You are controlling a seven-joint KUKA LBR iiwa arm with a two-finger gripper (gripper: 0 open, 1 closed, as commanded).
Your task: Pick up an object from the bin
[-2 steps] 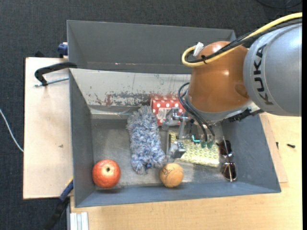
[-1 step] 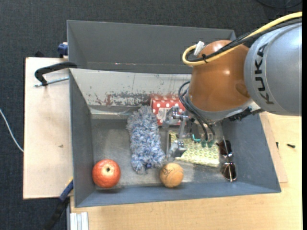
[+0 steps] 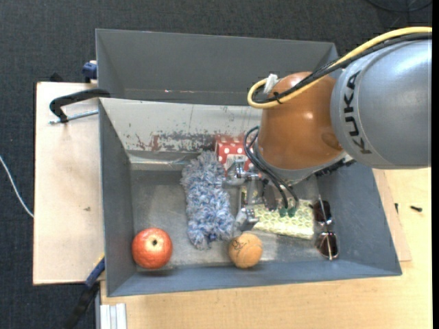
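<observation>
Arm [image 3: 384, 108] hangs over the gripper [image 3: 252, 201] (opening cannot be told); sponge [image 3: 285, 225] lies just beside it, lengthwise toward sunglasses [image 3: 324, 228].

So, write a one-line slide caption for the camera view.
Gripper inside the grey bin, between a blue fuzzy cloth and a pale yellow sponge.

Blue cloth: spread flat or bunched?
Bunched. The cloth lies as a crumpled, lumpy heap on the floor of the bin, not laid flat.

The gripper [image 3: 251, 199] sits between a blue rag [image 3: 206, 201] and a sponge [image 3: 282, 223]; a ball [image 3: 245, 249] lies near it, an apple [image 3: 151, 248] well apart.
</observation>
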